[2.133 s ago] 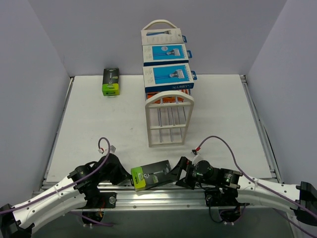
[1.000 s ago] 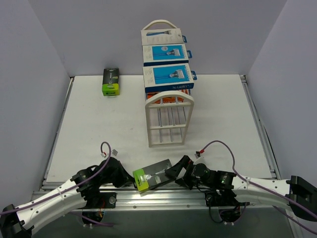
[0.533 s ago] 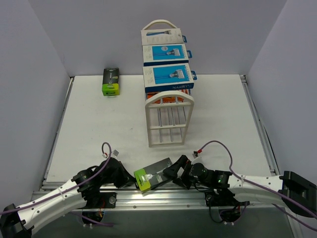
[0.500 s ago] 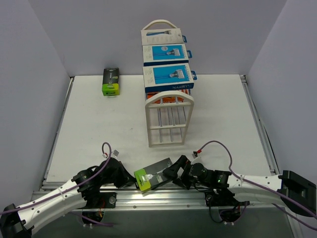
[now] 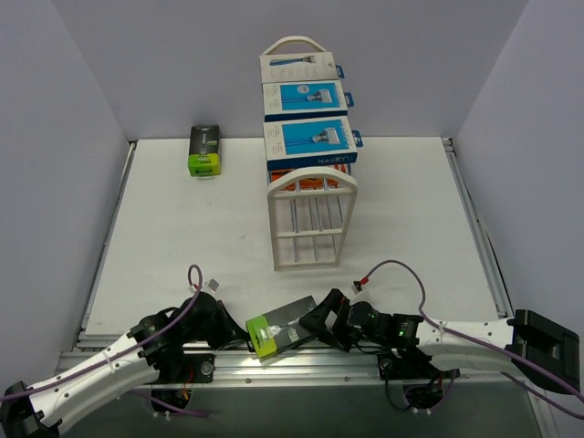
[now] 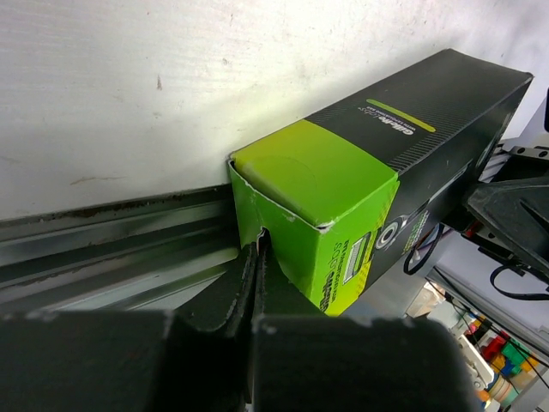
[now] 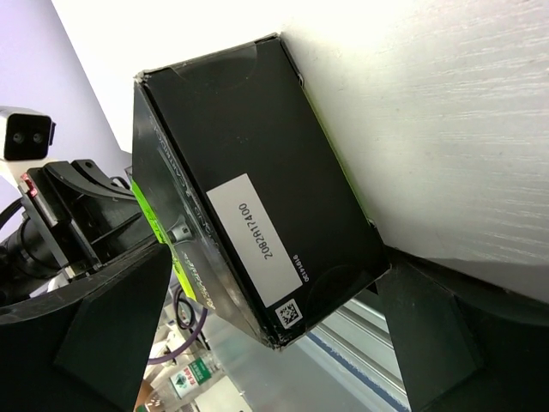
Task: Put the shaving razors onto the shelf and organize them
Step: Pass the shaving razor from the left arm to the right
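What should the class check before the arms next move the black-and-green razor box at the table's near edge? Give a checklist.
1. Left gripper pinches the black-and-green box at its green end: ok.
2. Right gripper open, fingers either side of the black end: ok.
3. Box lies wholly on the table: not ok; its green end overhangs the rail.
4. Free tier on the shelf: cannot tell.
5. Second black-and-green box shelved: not ok; it sits on the table, far left.
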You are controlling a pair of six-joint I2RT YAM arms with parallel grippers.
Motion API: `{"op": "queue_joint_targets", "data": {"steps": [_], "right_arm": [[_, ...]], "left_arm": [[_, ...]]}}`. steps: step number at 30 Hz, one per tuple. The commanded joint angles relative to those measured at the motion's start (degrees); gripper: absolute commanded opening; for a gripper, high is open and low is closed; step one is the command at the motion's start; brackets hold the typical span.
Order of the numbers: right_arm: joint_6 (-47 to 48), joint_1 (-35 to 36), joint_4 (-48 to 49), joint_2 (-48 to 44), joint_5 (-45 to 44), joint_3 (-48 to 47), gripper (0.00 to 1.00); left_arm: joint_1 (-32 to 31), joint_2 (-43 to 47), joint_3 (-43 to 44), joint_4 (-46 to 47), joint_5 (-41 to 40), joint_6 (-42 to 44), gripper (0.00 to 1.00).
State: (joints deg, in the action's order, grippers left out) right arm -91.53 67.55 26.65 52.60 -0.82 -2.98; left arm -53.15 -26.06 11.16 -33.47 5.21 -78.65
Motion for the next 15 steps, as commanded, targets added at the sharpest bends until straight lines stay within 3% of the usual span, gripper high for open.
{"op": "queue_joint_targets", "data": {"steps": [1, 15], "right_arm": [[-0.23, 0.39, -0.46, -1.27, -2.52, 1.67, 1.0], [6.18, 1.27, 5.15, 4.52, 2.21, 1.31, 1.0]], "left_arm": [[-0.12, 1.1, 0.01, -4.84, 3.49, 1.04, 0.02], [-0.12, 4.09, 0.18, -8.36, 3.84, 1.22, 0.02]]}}
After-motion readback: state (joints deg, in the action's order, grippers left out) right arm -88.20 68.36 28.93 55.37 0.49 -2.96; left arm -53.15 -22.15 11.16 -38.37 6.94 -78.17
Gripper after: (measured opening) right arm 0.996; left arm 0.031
